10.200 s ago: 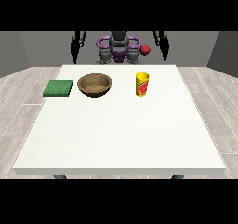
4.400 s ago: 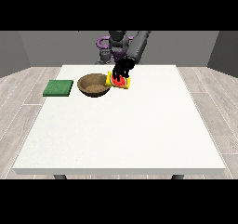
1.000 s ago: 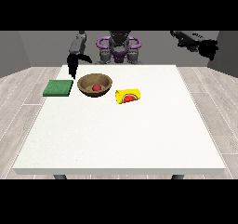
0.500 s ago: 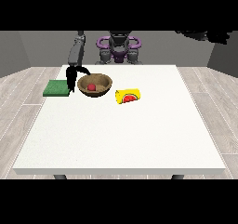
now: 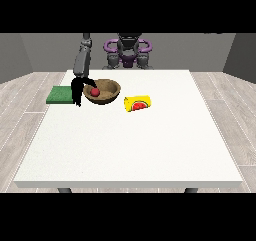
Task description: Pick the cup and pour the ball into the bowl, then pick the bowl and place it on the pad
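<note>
The hand at the view's left (image 5: 78, 89) hung low over the table (image 5: 130, 145), right at the left side of the bowl (image 5: 102, 91). Part of it reached over the bowl's far-left rim, towards the ball (image 5: 94, 92), while the rest pointed down beside the bowl's outer wall. It looked set around the rim, but whether the fingers had actually closed on the bowl could not be told at this size. Its grey arm (image 5: 82, 59) came almost straight down from the robot's shoulder to the hand.

The other hand did not show anywhere in the view.

The brown bowl stood upright on the table's far-left part, and the red ball lay inside it, on the left side, close to the hand. The green pad (image 5: 62, 94) lay flat just beyond the hand at the table's left edge, near the bowl but apart from it, with the hand between the two. The yellow cup (image 5: 137, 103) lay tipped on its side to the right of the bowl and a little nearer the camera, not touching it; a red mark showed on its side. The robot's body (image 5: 128, 52), with purple rings at its middle, stood behind the far edge of the table.
</note>
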